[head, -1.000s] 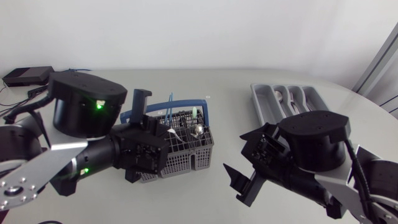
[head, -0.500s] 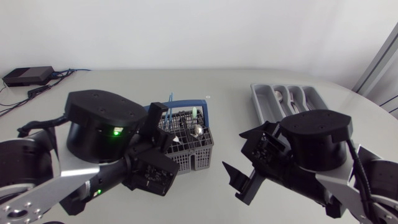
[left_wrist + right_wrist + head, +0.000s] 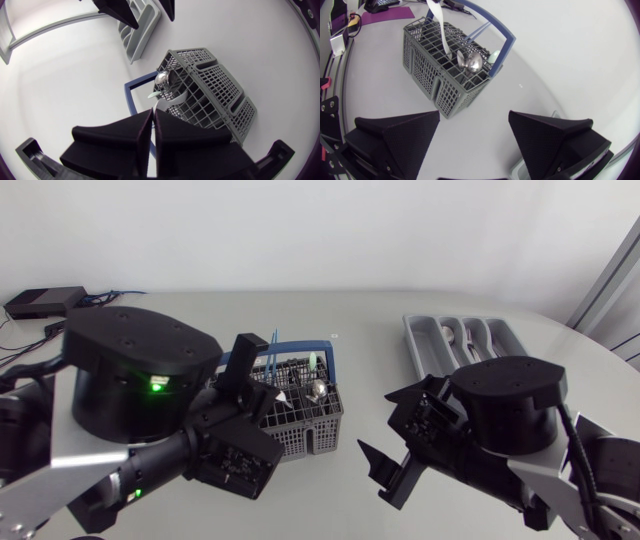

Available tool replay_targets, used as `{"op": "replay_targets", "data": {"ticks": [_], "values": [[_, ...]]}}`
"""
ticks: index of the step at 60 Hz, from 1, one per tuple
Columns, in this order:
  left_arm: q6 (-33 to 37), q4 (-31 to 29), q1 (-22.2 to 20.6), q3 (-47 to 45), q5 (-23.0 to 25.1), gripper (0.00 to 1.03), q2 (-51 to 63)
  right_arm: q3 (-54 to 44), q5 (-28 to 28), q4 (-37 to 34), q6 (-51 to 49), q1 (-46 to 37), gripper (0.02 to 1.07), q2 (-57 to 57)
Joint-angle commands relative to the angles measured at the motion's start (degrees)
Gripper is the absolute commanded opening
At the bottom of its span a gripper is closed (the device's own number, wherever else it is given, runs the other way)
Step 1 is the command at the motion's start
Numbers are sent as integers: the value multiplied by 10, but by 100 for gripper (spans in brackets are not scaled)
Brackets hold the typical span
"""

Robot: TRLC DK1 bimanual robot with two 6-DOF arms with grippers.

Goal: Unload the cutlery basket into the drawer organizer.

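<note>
Pinching white utensil (image 3: 440, 30) by its flat handle in left claw (image 3: 153, 112), cutlery basket (image 3: 215, 100) just ahead; looks light, stiff, slick, so squeeze the flats.

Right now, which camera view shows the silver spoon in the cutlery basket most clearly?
The right wrist view: the silver spoon stands in the cutlery basket, its bowl large and unblocked. The head view shows it small. The left wrist view shows only its small bowl, beyond the white utensil.
</note>
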Motion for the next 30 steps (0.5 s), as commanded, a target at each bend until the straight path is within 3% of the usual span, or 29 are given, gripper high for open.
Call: {"op": "replay_targets", "data": {"ticks": [1, 30], "values": [[20, 3, -7, 16, -10, 8, -17, -14, 4, 1, 3, 5, 101, -1], [20, -19, -40, 29, -12, 8, -76, -15, 3, -2, 2, 5, 101, -13]]}}
